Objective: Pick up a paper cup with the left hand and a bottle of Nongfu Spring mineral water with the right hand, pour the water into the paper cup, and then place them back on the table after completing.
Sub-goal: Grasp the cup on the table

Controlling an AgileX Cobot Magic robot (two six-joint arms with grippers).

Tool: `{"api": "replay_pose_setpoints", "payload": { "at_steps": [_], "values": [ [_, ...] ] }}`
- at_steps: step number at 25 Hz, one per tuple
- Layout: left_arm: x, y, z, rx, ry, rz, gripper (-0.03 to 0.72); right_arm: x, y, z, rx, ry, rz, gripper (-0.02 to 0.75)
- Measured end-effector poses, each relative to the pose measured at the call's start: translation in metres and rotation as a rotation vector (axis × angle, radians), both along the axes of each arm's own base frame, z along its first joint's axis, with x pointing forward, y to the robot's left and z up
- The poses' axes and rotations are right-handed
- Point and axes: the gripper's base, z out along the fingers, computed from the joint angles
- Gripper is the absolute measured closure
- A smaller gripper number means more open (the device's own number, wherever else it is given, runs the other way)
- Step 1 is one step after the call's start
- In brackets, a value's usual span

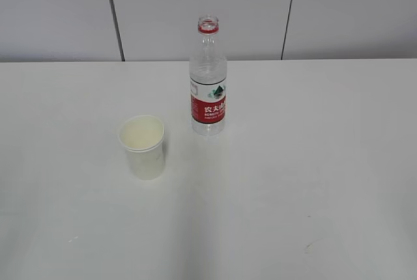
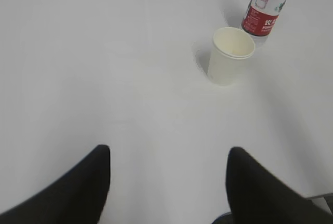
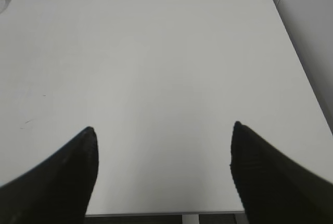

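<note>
A white paper cup (image 1: pixel 143 147) stands upright on the white table (image 1: pixel 313 163), left of centre. A clear Nongfu Spring bottle (image 1: pixel 208 81) with a red label and a red neck ring stands uncapped just behind and right of it. Its water level is hard to make out. No arm shows in the exterior view. In the left wrist view the cup (image 2: pixel 230 55) and the bottle (image 2: pixel 265 5) stand far ahead to the right, and my left gripper (image 2: pixel 169 153) is open and empty. My right gripper (image 3: pixel 163 130) is open and empty over bare table; only the edge of the bottle's base shows there, at the top left corner.
A grey panelled wall (image 1: pixel 208 6) runs behind the table. The table's right edge (image 3: pixel 299 57) and near edge (image 3: pixel 166 213) show in the right wrist view. A few tiny dark specks (image 1: pixel 306 246) mark the tabletop.
</note>
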Motion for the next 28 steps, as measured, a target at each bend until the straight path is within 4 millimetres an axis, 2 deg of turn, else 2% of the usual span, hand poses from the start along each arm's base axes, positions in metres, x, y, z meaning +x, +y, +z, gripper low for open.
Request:
{"api": "replay_pose_setpoints", "payload": {
  "at_steps": [7,11,15,18,22,25,28],
  "values": [
    [0.001,0.0,0.001,-0.001,-0.004,0.0,0.246,0.001,0.003,0.005,-0.026,-0.017,0.058,0.153],
    [0.006,0.0,0.012,-0.018,-0.088,0.005,0.24,0.021,0.011,0.025,-0.032,-0.164,0.149,0.153],
    [0.023,-0.001,0.028,-0.026,-0.221,0.004,0.239,0.048,0.017,0.041,-0.029,-0.273,0.218,0.152],
    [0.049,-0.003,0.037,-0.015,-0.269,-0.014,0.239,0.073,0.019,0.048,-0.022,-0.295,0.258,0.152],
    [0.093,-0.003,0.041,-0.008,-0.288,-0.012,0.239,0.115,0.026,0.045,-0.003,-0.255,0.306,0.152],
    [0.128,-0.002,0.03,-0.035,-0.274,0.029,0.237,0.147,0.03,0.04,0.0,-0.257,0.321,0.152],
    [0.152,-0.007,0.011,-0.043,-0.262,0.026,0.236,0.175,0.036,0.03,0.003,-0.232,0.318,0.152]
  ]
}}
